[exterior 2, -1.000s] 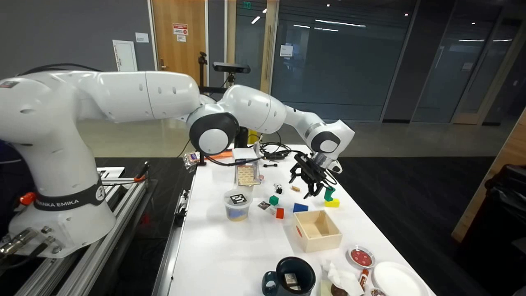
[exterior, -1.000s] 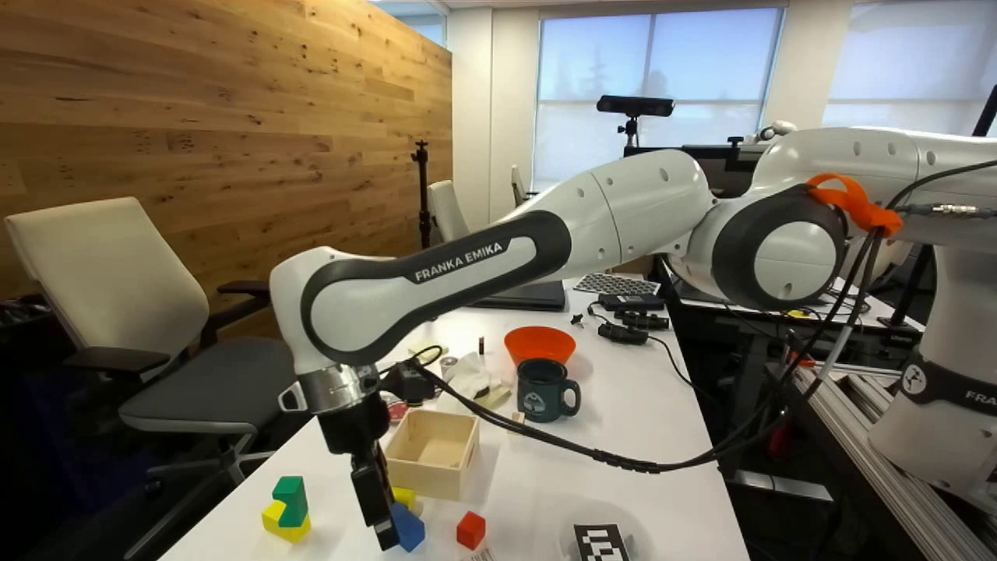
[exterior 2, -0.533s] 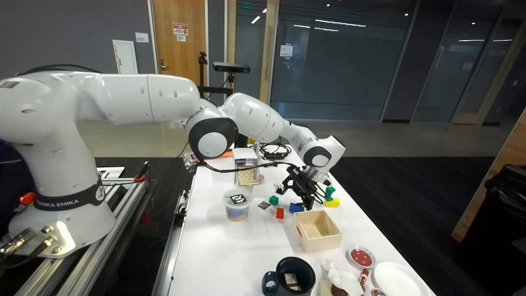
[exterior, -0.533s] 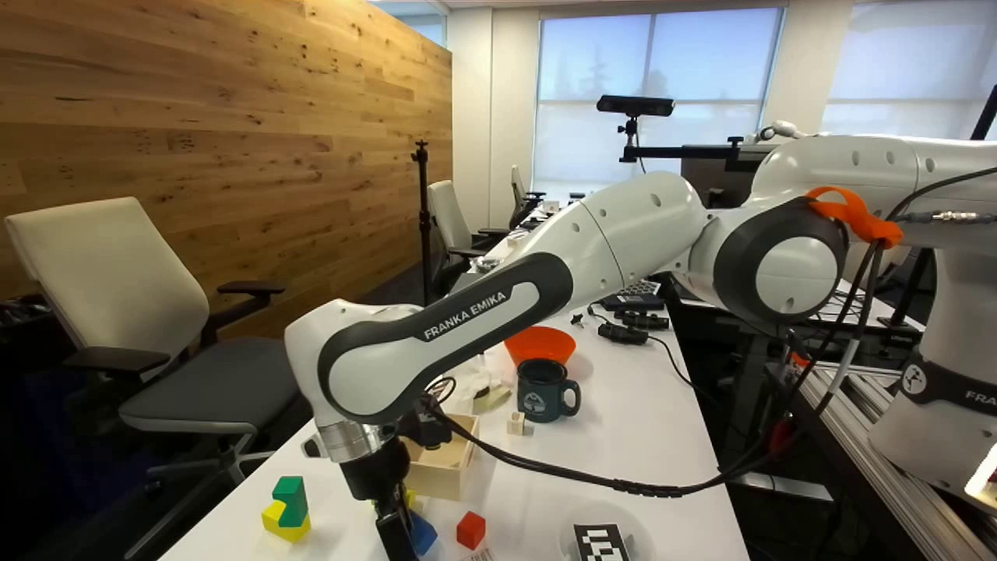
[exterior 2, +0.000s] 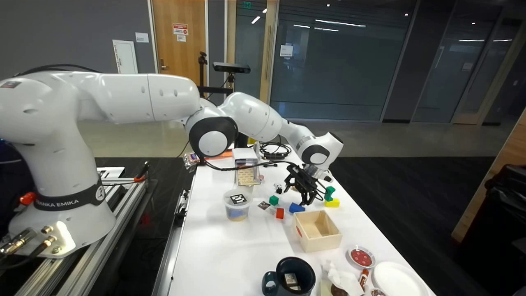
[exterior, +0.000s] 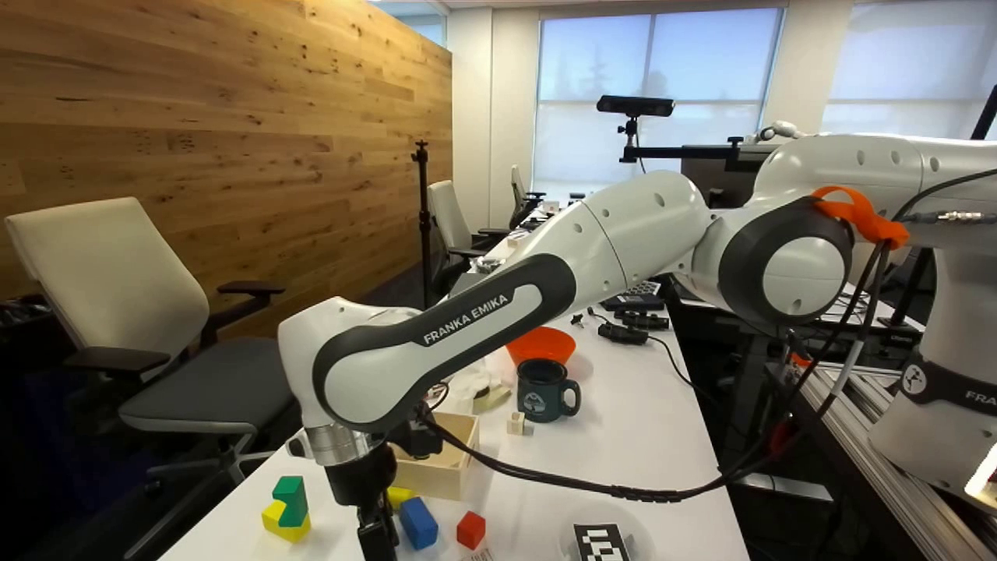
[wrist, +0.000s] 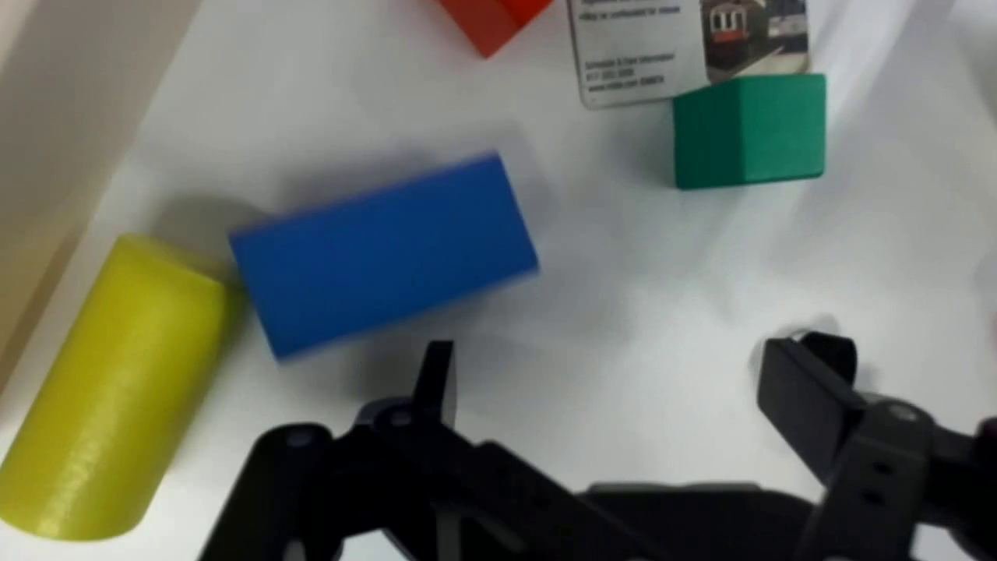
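Your tool [wrist: 615, 386] stands wide and empty. Reading a clock from it in the wrist view, left to right, you have a pale wooden box [wrist: 47, 156] at ten o'clock, a glossy yellow cylinder [wrist: 113, 389] at nine, a flat-faced blue oblong block [wrist: 385, 253] on the white surface [wrist: 374, 93] at ten, closer in, and a smooth green block [wrist: 779, 132] at one.
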`<state>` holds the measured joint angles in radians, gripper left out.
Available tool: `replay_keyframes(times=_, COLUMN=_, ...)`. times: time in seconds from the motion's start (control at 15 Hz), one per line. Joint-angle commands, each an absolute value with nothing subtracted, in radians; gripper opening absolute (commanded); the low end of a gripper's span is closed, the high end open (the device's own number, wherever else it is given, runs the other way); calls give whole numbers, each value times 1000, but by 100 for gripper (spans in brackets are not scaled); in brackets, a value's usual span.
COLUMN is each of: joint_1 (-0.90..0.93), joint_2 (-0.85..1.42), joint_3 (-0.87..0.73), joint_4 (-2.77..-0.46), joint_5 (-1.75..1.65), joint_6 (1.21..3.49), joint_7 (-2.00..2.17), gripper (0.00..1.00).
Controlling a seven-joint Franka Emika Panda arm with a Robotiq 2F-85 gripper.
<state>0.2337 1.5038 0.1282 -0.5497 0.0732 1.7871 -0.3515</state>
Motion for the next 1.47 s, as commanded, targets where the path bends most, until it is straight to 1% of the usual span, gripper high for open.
replay_keyframes(times=0.0, joint_1=248, joint_2=1504, joint_3=132, joint_4=-537, joint_5=60, joint_6=1814, joint_7=-346, gripper=100)
replay_keyframes(times=0.07, joint_1=249, joint_2=1461, joint_3=121, joint_4=-612, joint_5=65, joint_6=1828, joint_7=-349, gripper=100)
replay_keyframes(times=0.2, joint_1=252, joint_2=1453, joint_3=125, joint_4=-631, joint_5=69, joint_6=1811, joint_7=-355, gripper=100)
replay_keyframes(times=0.27, joint_1=247, joint_2=1494, joint_3=135, joint_4=-559, joint_5=65, joint_6=1802, joint_7=-349, gripper=100)
replay_keyframes(times=0.67, joint_1=252, joint_2=1497, joint_3=137, joint_4=-561, joint_5=62, joint_6=1790, joint_7=-348, gripper=100)
replay_keyframes(times=0.8, joint_1=274, joint_2=1484, joint_3=111, joint_4=-612, joint_5=45, joint_6=1881, joint_7=-319, gripper=100)
replay_keyframes(times=1.07, joint_1=296, joint_2=1486, joint_3=110, joint_4=-671, joint_5=42, joint_6=2029, joint_7=-312, gripper=100)
replay_keyframes(times=1.2, joint_1=306, joint_2=1455, joint_3=94, joint_4=-763, joint_5=55, joint_6=2116, joint_7=-309, gripper=100)
replay_keyframes(times=1.4, joint_1=299, joint_2=1421, joint_3=102, joint_4=-850, joint_5=74, joint_6=2132, joint_7=-323, gripper=100)
